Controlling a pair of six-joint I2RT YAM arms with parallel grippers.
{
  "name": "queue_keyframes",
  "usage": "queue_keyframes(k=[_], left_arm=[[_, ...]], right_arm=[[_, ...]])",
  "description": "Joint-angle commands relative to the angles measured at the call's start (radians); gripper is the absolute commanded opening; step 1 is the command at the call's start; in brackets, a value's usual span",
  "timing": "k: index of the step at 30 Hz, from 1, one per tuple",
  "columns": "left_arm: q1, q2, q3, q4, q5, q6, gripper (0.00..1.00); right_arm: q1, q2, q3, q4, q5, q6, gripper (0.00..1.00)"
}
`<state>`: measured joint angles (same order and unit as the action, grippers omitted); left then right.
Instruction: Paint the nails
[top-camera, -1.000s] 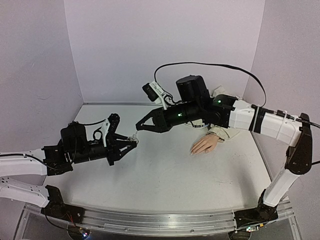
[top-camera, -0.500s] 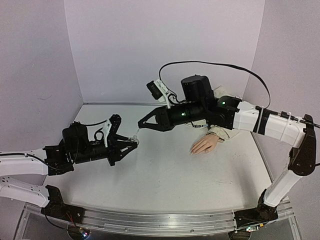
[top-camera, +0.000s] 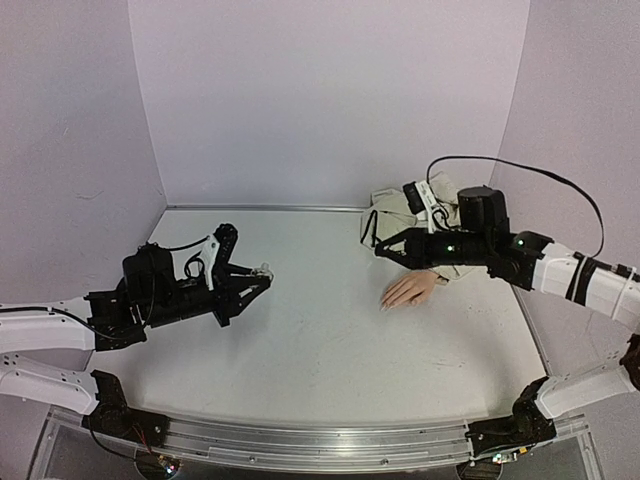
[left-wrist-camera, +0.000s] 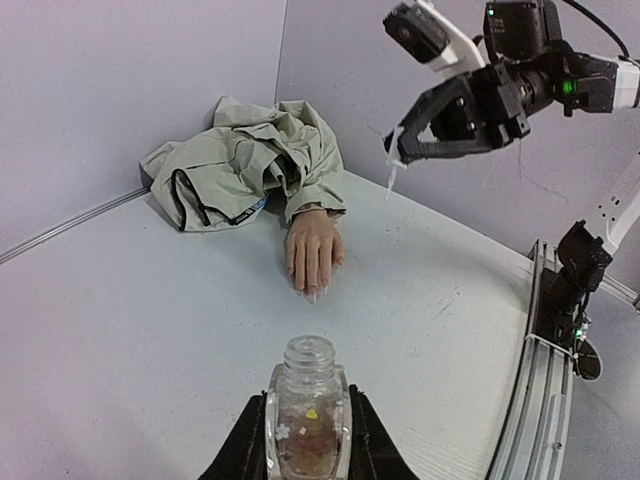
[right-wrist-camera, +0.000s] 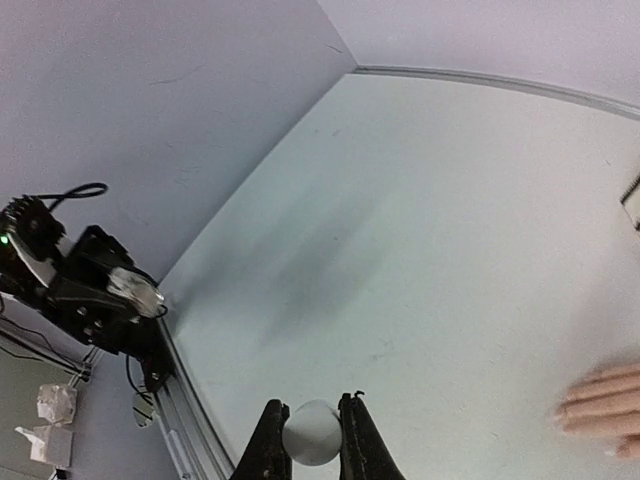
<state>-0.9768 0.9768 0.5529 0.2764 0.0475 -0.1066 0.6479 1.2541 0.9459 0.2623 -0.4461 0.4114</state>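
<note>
At nine o'clock, left end effector (top-camera: 256, 277): pinching the bottle (left-wrist-camera: 307, 405) by its sides, well apart from the mannequin hand (top-camera: 410, 290).
Glass: the bottle is small, clear and round-shouldered, with a short ribbed neck. Its mouth is uncapped, and pinkish contents with flecks show through.
Spill risk: with the mouth open, any tipping or jolt of that arm would likely let polish out onto the surface (top-camera: 320, 350).
Underfoot: the surface is flat, matt white and faintly scuffed, so a drop would show and spread.
At one o'clock, right end effector (top-camera: 373, 243): pressed together on the round white cap (right-wrist-camera: 312, 432), with a thin whitish brush (left-wrist-camera: 392, 172) hanging beneath. It is raised off the surface, short of the fingers.
Brush risk: the tip looks slim and flexible. If loaded, it may drip on the way in. A slight offset would smear skin instead of nail, and too firm a press could shove the hand, which seems to lie loose.
At three o'clock, target: the mannequin hand is pale pinkish-tan, smooth and palm down, with its fingers pointing toward seven o'clock.
Fingertips: the nails (left-wrist-camera: 312, 293) are tiny and pale, too small to tell whether any carry polish.
Cloth: the jacket (left-wrist-camera: 240, 165) is beige, soft and crumpled, heaped at the rear, with its sleeve over the wrist. A low approach could snag or stain it.
</note>
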Motion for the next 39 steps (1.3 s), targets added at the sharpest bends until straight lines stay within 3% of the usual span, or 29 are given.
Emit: queue_keyframes(k=[1,6,15,20,28,39], left_arm=[[0.0,0.005,0.084,0.038,-0.033,-0.015,0.0],[0.0,0.078,0.165,0.038,-0.025,-0.006,0.0],[0.001,0.2,0.254,0.063,-0.078,0.013,0.0],[0.01,0.229,0.256,0.093,-0.11,0.004,0.0],[0.031,0.245,0.249,0.125,-0.123,-0.01,0.0],[0.038,0.278,0.264,0.126,-0.118,-0.015,0.0]], right_arm=[[-0.105,-0.087,-0.16,0.035,0.064,-0.067,0.0],[-0.205,-0.114,-0.293,0.054,0.133,-0.132,0.0],[-0.24,-0.175,-0.426,0.089,0.344,-0.195,0.0],[-0.253,-0.14,-0.43,0.153,0.369,-0.192,0.0],[-0.259,0.048,-0.384,0.239,0.349,-0.143,0.0],[-0.259,0.104,-0.429,0.357,0.359,-0.105,0.0]])
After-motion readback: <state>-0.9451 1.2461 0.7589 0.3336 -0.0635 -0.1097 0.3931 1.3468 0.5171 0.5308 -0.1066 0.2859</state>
